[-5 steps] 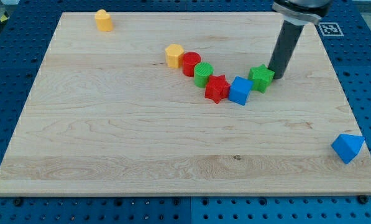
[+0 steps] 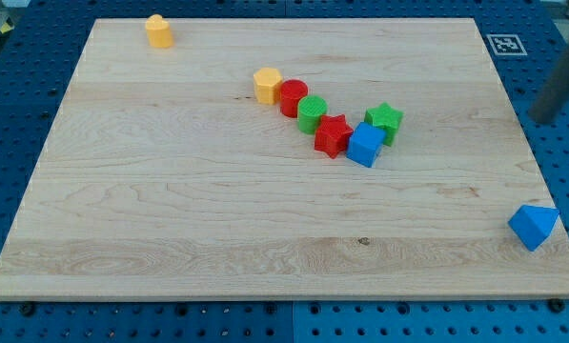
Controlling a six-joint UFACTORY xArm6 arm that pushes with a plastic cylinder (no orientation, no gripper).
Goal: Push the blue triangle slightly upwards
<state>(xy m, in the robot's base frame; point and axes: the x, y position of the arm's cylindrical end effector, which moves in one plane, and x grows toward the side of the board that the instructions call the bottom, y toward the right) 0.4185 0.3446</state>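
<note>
The blue triangle (image 2: 533,227) lies at the board's lower right corner, close to the right edge. My rod is a dark blur at the view's right edge. My tip (image 2: 542,120) is past the board's right edge, well above the blue triangle and not touching any block. A curved row of blocks sits mid-board: yellow hexagon (image 2: 267,85), red cylinder (image 2: 293,97), green cylinder (image 2: 312,113), red star (image 2: 333,134), blue cube (image 2: 365,144) and green star (image 2: 384,121).
A lone yellow block (image 2: 158,30) stands at the top left of the wooden board (image 2: 170,210). A blue pegboard table (image 2: 560,162) surrounds the board. A marker tag (image 2: 505,44) sits beyond the board's top right corner.
My rod has left the green star's right side and swung fast to the view's right edge. The green star now sits slightly further left, against the blue cube.
</note>
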